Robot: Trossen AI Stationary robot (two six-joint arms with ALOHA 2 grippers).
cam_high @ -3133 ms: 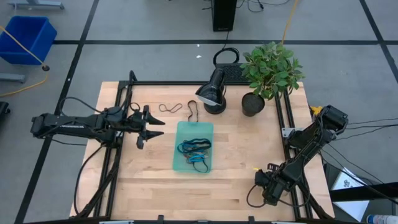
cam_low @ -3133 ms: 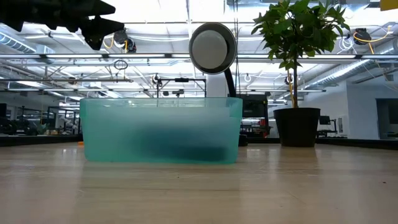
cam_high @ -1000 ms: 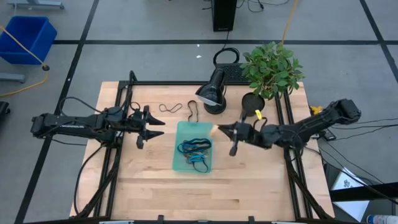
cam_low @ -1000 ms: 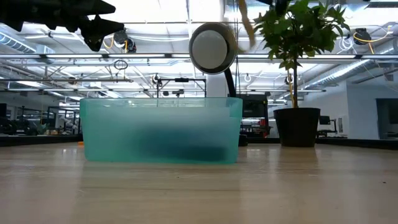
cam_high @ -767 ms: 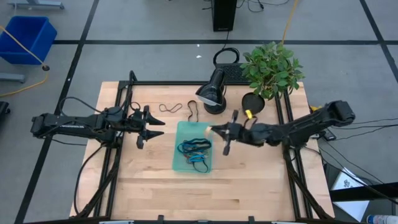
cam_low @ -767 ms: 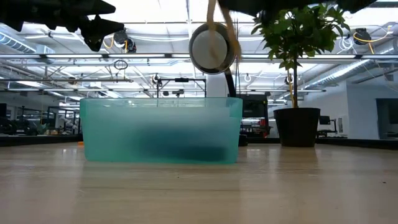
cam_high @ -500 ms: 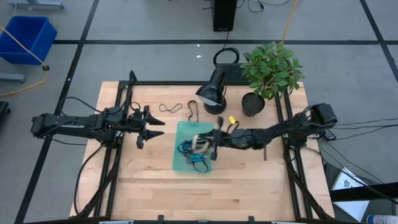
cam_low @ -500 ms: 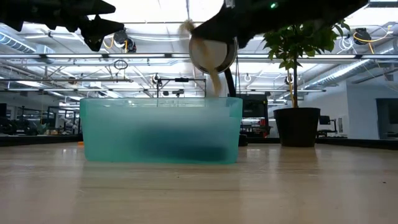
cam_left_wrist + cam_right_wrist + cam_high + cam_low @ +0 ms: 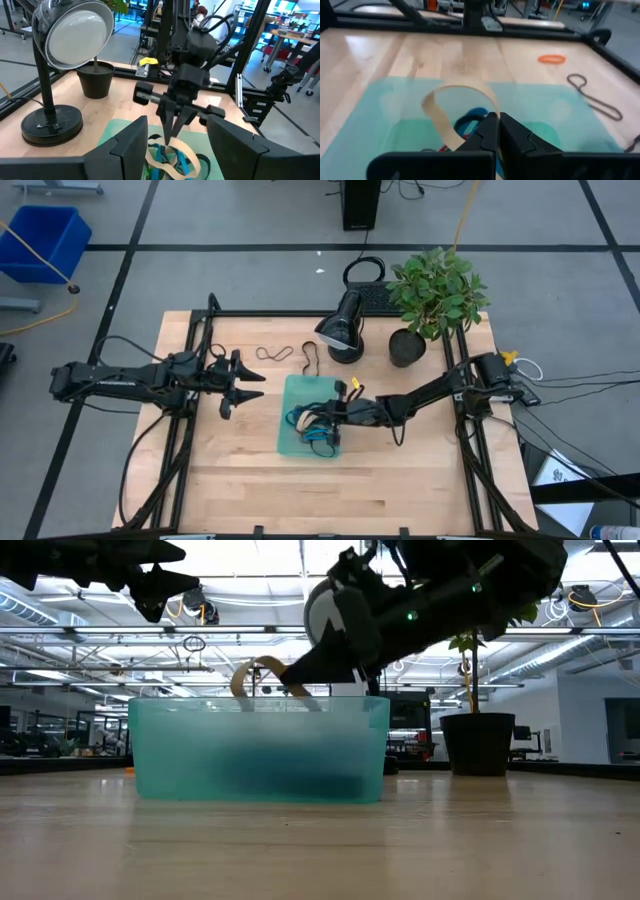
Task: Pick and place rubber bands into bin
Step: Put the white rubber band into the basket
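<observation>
Hanging over the bin (image 9: 296, 442), the right gripper (image 9: 325, 416) pinches a tan rubber band (image 9: 262, 672), a light, floppy loop best nipped on one strand, while the left gripper (image 9: 247, 384) waits open beside the bin.

Bin (image 9: 296, 430) mid-table; lamp (image 9: 341, 330), plant (image 9: 432, 292) behind it; two rubber bands (image 9: 273, 352) left of lamp

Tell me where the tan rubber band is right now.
The tan rubber band hangs pinched in the shut right gripper just above the teal bin at the table's middle, over the bands already inside.
</observation>
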